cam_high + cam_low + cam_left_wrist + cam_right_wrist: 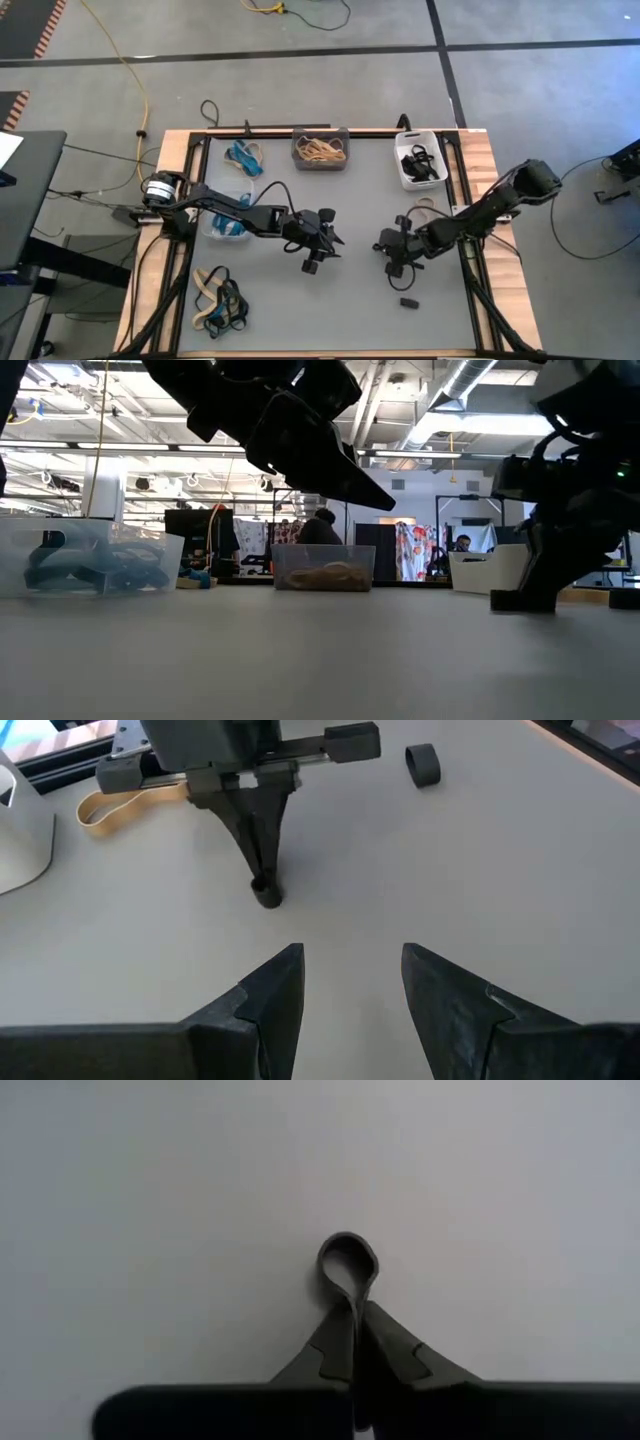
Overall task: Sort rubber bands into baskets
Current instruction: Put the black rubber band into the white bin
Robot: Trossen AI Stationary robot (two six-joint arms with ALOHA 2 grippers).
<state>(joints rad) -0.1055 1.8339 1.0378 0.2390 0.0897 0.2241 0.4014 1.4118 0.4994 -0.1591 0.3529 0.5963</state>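
Evidently the right gripper (352,1342) is clenched on a black rubber band (347,1266), pinching 1 side so the loop stands proud of the fingertips on the grey table (360,310), probably for carrying to the white basket (419,165) (which already holds black bands). Meanwhile the left gripper (350,990) hovers nearby, parted and empty, with another black band (423,765) lying loose beyond.

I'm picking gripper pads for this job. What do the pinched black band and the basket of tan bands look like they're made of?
The black band, pinched by the shut right gripper, looks like matte rubber: it folds into a soft teardrop loop without creasing. The basket holding the tan bands seems to be clear, glossy plastic, since the bands show through its wall.
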